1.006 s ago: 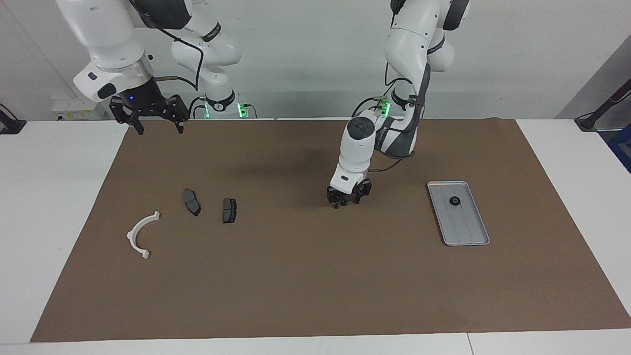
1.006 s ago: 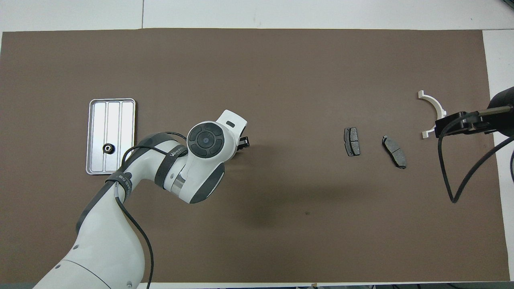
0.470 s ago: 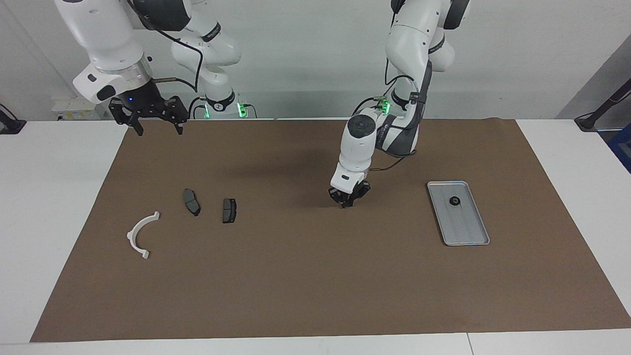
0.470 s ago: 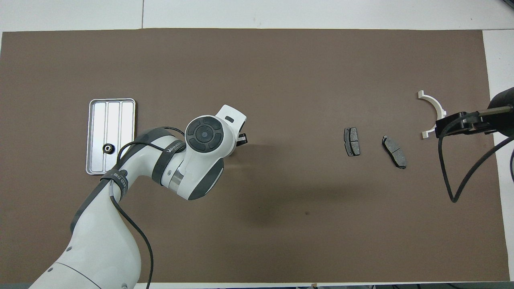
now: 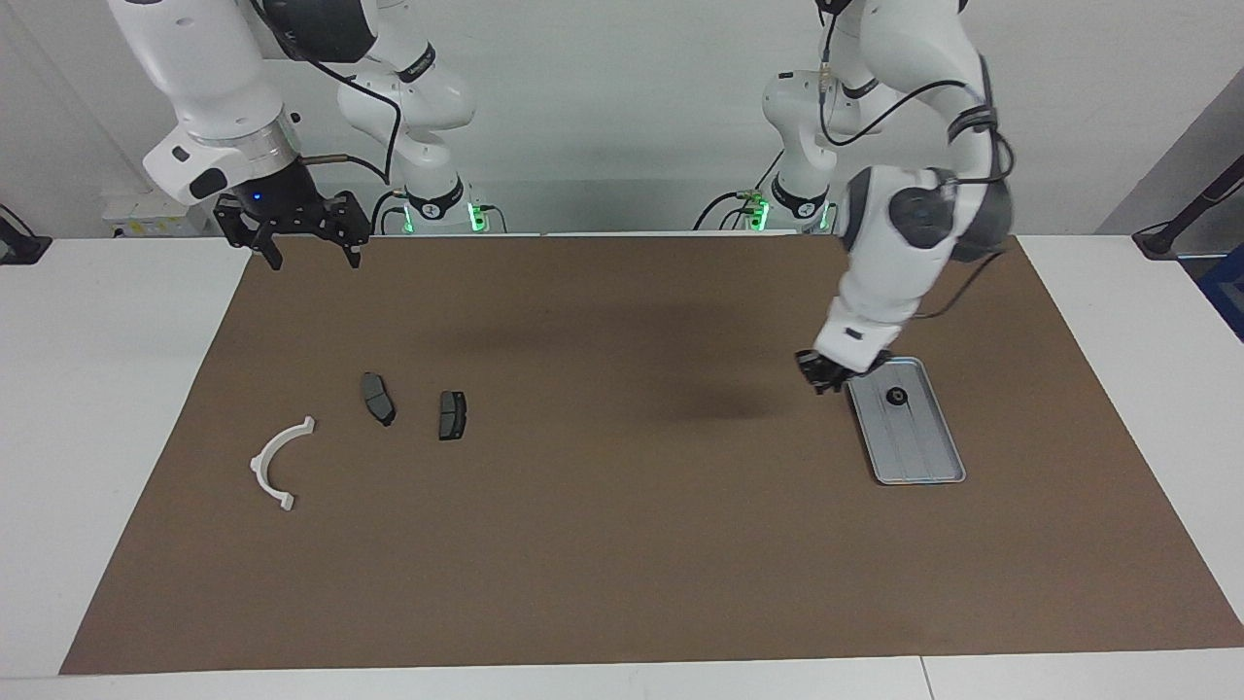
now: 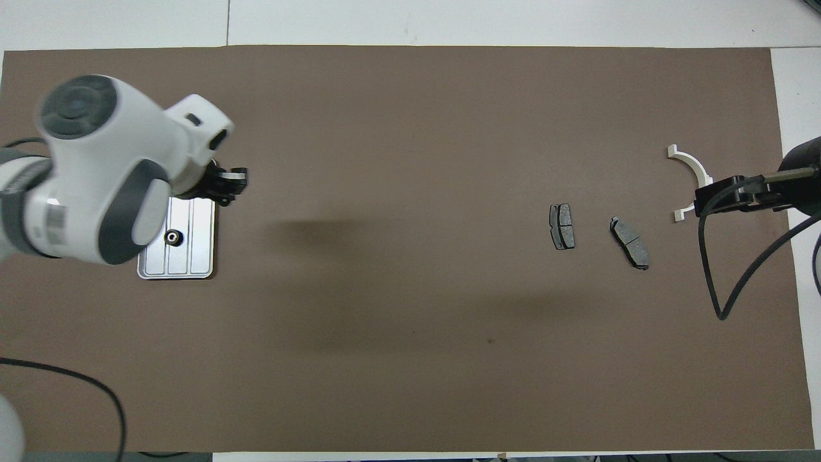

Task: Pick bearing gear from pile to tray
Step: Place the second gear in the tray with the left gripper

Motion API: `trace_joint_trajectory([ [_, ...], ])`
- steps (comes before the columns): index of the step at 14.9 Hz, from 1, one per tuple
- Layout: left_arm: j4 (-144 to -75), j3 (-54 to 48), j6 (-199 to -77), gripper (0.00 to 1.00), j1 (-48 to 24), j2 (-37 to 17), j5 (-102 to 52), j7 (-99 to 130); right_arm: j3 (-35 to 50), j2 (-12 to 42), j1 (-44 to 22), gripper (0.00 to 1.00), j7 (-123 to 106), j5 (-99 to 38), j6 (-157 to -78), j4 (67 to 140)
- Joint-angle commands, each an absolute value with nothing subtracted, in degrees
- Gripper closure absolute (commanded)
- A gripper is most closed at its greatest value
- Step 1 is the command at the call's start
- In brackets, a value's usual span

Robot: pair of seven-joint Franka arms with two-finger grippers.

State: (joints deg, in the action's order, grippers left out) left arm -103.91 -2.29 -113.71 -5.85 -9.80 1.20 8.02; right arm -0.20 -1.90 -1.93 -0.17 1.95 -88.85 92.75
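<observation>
The silver tray (image 5: 917,455) lies at the left arm's end of the mat and holds one small black bearing gear (image 5: 896,396). It also shows in the overhead view (image 6: 192,260) with that gear (image 6: 172,237). My left gripper (image 5: 826,373) hangs over the tray's long edge that faces the pile, fingers together on a small dark piece I can barely make out. It also shows in the overhead view (image 6: 228,185). The pile is a white arc (image 5: 275,464) and two brake pads (image 5: 378,399) (image 5: 452,414). My right gripper (image 5: 303,245) waits open and raised.
A brown mat (image 5: 622,544) covers the table between white margins. In the overhead view the right gripper (image 6: 737,196) and its cable cover part of the white arc (image 6: 691,164). The brake pads (image 6: 562,226) (image 6: 630,242) lie apart on the mat.
My left gripper shut at the mat's middle, then rose and swung over to the tray's edge. The right arm has barely moved. The pile and tray have not moved.
</observation>
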Motion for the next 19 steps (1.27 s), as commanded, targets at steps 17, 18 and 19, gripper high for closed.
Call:
trace_joint_trajectory([
  [17, -118.38, -2.99, -143.43, 1.00, 2.55, -17.14, -0.09, -4.75, 0.00, -2.99, -2.20, 0.00, 1.23, 1.67, -89.74, 93.96],
  [18, -118.39, -2.99, -143.52, 1.00, 2.55, -17.14, -0.09, -4.66, 0.00, -2.99, -2.20, 0.00, 1.84, 1.06, -89.82, 93.96],
  [19, -118.39, -2.99, -143.35, 1.00, 2.46, -17.14, -0.09, -4.66, 0.00, -2.99, -2.20, 0.00, 2.19, 0.79, -89.91, 93.96],
])
